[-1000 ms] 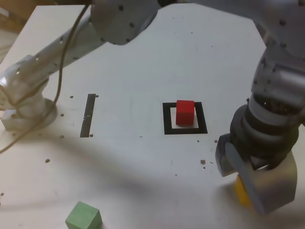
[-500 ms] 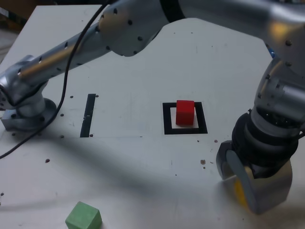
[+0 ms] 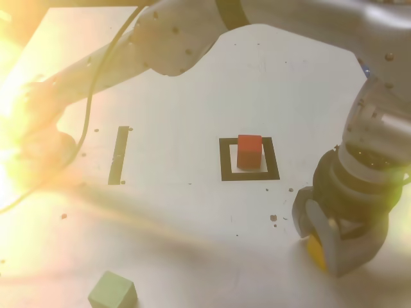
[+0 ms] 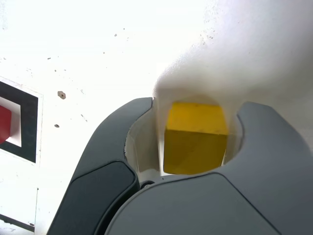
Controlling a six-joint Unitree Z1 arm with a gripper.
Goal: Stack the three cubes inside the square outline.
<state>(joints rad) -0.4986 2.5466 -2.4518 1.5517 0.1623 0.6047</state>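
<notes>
Found the gripper (image 3: 321, 240) low over the white table (image 3: 192, 212), at the end of the grey arm (image 3: 372, 147), pointing downward; found the yellow cube (image 3: 314, 251) between its two jaws, with only a small yellow part showing under the grey shells in the exterior view.

Looked closer through the wrist view; saw there the gripper (image 4: 198, 110) with one dark jaw on each side of the yellow cube (image 4: 195, 139); saw one jaw lying against a side face of the cube, and a pale narrow strip between the other jaw and the opposite face; could not tell whether this strip was a gap or only the lit inner side of that jaw; could not tell, therefore, whether the jaws were clamped on the cube or only drawn close around it; could not tell either whether the cube rested on the table.

Found the red cube (image 3: 249, 151) well apart from the gripper, toward the exterior view's left and farther from the camera; sat upright inside the square outline (image 3: 225, 160), about in its middle; appeared also at the border of the wrist view, as a corner of the red cube (image 4: 4, 125) within the square outline (image 4: 27, 122).

Found the green cube (image 3: 112, 292) much farther from the gripper than the red one, toward the exterior view's left, alone on the table; noted the thin black tape strip (image 3: 118, 154) beyond the square outline, seen from the gripper; noted a strong yellow-white glare over the exterior view's left part.
</notes>
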